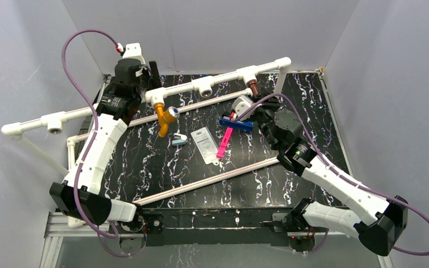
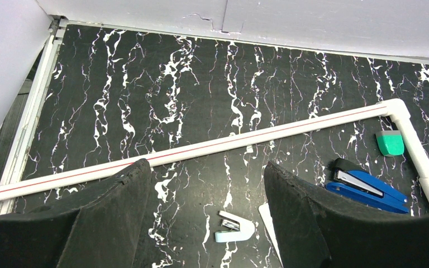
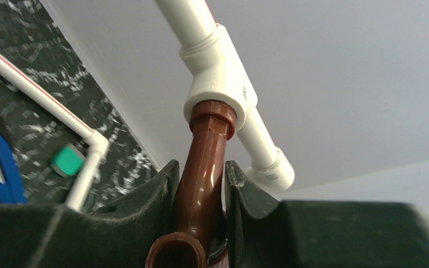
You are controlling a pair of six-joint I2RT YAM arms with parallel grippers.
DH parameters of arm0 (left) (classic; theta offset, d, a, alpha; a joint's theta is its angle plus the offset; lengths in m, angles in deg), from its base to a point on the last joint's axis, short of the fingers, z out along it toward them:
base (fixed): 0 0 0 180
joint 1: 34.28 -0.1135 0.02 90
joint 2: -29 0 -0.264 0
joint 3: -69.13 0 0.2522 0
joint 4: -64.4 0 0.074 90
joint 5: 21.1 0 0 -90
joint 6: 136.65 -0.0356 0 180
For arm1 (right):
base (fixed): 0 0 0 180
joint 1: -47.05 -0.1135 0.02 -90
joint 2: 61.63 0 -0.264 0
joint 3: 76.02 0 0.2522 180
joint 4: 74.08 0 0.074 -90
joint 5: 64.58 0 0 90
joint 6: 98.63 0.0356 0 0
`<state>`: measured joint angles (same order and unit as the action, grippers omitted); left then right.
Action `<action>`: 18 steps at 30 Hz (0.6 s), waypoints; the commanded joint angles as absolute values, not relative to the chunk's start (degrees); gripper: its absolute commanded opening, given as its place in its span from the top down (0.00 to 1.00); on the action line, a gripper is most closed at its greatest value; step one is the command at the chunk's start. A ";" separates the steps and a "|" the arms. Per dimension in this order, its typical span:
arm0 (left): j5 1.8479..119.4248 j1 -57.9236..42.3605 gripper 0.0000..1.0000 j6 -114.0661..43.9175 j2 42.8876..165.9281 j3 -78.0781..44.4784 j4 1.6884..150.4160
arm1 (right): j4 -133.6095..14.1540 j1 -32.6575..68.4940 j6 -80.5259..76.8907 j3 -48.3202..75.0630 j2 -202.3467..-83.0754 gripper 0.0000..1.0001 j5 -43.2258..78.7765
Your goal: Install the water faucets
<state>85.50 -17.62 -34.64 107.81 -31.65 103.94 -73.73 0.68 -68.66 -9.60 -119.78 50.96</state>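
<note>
Count of items on the marbled table

Two faucets: one orange faucet and one dark brown faucet. Four white pipe tees sit along the piping. There is one blue stapler, one pink tool, one white packet, one pale staple remover and one green block. Two robot arms.

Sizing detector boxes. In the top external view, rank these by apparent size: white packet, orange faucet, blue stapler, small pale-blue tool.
1. white packet, largest
2. orange faucet and blue stapler: they look about alike, so they are not ranked apart
3. small pale-blue tool, smallest
</note>
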 commanded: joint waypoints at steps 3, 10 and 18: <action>82.78 -15.77 0.28 -35.40 109.96 -27.92 115.28 | -78.93 -0.65 -35.69 -8.03 -120.36 0.99 50.26; 82.48 -15.82 0.28 -35.31 109.65 -27.99 115.25 | -79.54 -0.62 -19.12 -6.35 -121.04 0.99 50.67; 82.08 -15.74 0.28 -35.12 109.66 -28.10 115.16 | -78.04 -0.28 -3.33 -4.78 -120.78 0.99 50.77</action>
